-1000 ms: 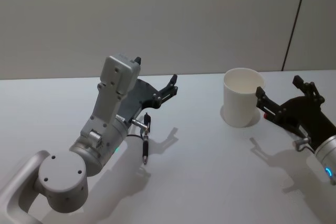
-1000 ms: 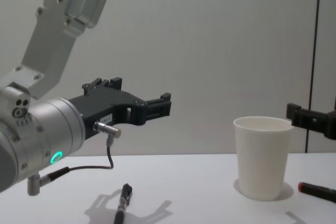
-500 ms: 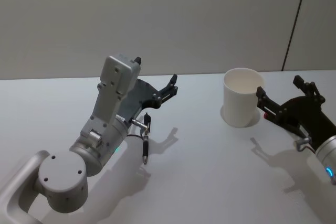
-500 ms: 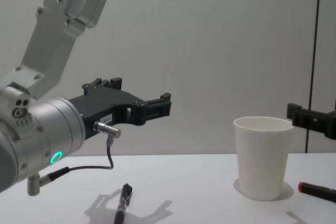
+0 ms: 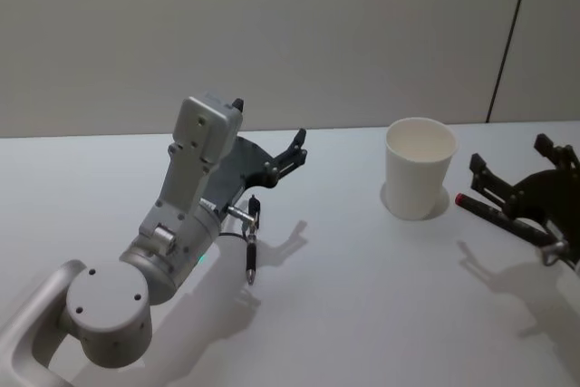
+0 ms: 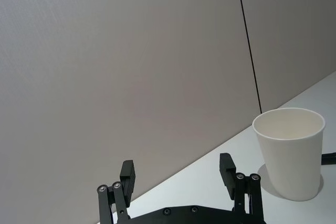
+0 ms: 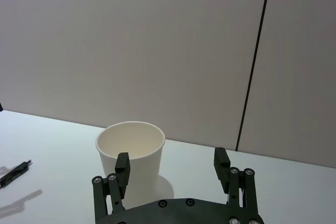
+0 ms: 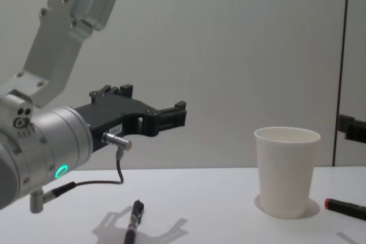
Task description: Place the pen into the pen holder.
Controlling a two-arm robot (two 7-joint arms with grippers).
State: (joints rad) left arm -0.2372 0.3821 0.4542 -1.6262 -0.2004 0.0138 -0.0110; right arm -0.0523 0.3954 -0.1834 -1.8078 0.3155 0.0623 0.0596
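Note:
The white paper cup pen holder (image 5: 420,168) (image 8: 286,172) stands upright at the back right of the table. A black pen (image 5: 251,244) (image 8: 134,222) lies flat left of centre, under my raised left arm. My left gripper (image 5: 292,149) (image 6: 177,174) hangs open in the air above it, pointing toward the cup (image 6: 290,153). A second pen with a red tip (image 5: 480,207) (image 8: 345,207) lies just right of the cup. My right gripper (image 5: 511,157) (image 7: 171,162) hovers open over that pen, facing the cup (image 7: 131,156), with nothing between its fingers.
The white table (image 5: 362,314) runs back to a plain grey wall with a dark vertical seam (image 5: 510,33). My left arm's large silver joints (image 5: 109,305) fill the near left corner.
My right gripper has drawn back to the right, away from the cup, so more of the red-tipped pen shows. The left arm, the black pen and the cup have not moved.

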